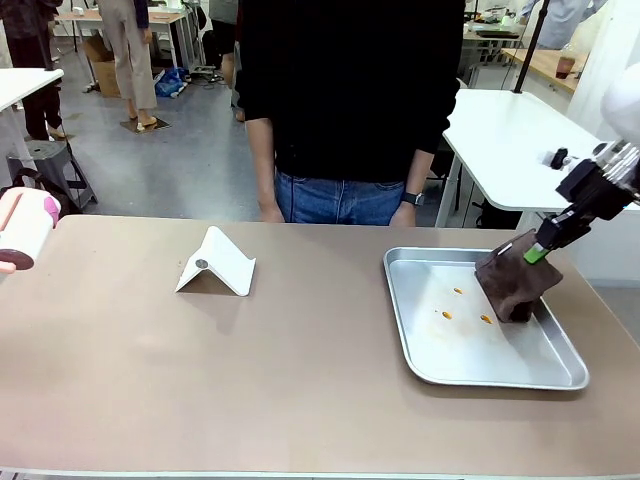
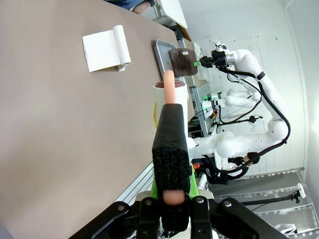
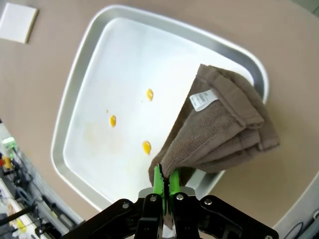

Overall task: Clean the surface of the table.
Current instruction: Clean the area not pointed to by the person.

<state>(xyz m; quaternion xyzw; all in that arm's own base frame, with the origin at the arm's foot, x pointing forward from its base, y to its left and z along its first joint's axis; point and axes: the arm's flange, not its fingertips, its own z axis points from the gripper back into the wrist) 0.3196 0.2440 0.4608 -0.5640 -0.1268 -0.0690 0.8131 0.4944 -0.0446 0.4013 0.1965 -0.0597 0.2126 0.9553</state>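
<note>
The tan-brown table (image 1: 300, 390) carries a silver tray (image 1: 420, 350) at its right, with three small orange spots (image 1: 447, 314) on the tray floor. My right gripper (image 1: 537, 252) is shut on the top corner of a brown cloth (image 1: 515, 285), which hangs down onto the tray's right part. In the right wrist view the gripper (image 3: 162, 175) pinches the cloth (image 3: 224, 129) just beside one orange spot (image 3: 146, 146). My left gripper (image 2: 170, 112) is shut on the pink handle of a white roller (image 2: 172, 85), held at the table's far left (image 1: 30, 225).
A white folded stand (image 1: 215, 263) sits left of the table's middle, well apart from the tray. A person in a black top (image 1: 345, 90) stands at the far edge with a hand (image 1: 403, 214) near the table. A white side table (image 1: 510, 140) stands behind the right arm.
</note>
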